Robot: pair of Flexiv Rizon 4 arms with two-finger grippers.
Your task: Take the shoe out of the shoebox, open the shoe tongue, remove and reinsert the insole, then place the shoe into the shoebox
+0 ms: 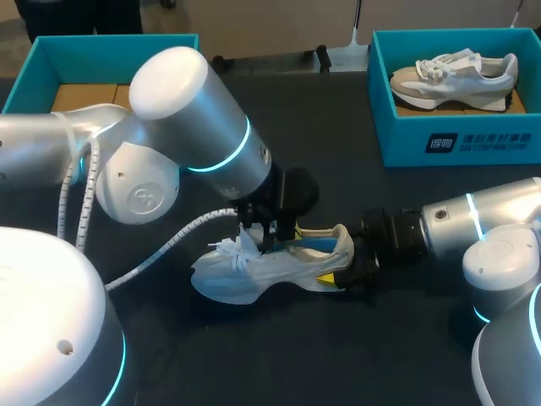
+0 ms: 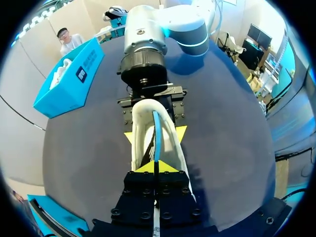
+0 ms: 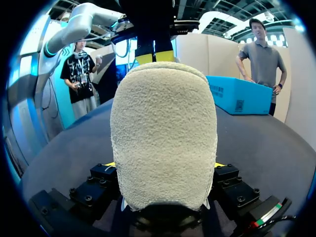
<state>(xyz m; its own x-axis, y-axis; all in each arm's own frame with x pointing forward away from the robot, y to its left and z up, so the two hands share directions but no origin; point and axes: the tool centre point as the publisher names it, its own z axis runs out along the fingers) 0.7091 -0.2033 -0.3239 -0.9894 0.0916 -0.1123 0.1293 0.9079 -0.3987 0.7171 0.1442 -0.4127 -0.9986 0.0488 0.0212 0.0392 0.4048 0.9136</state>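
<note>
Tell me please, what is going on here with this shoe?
Both arms work on a white shoe on the dark table. The right gripper is shut on its heel from both sides. The left gripper, above the opening, is shut on a thin blue strip, apparently the insole, partly inside the shoe. A second shoe sits in the blue shoebox at the far right.
</note>
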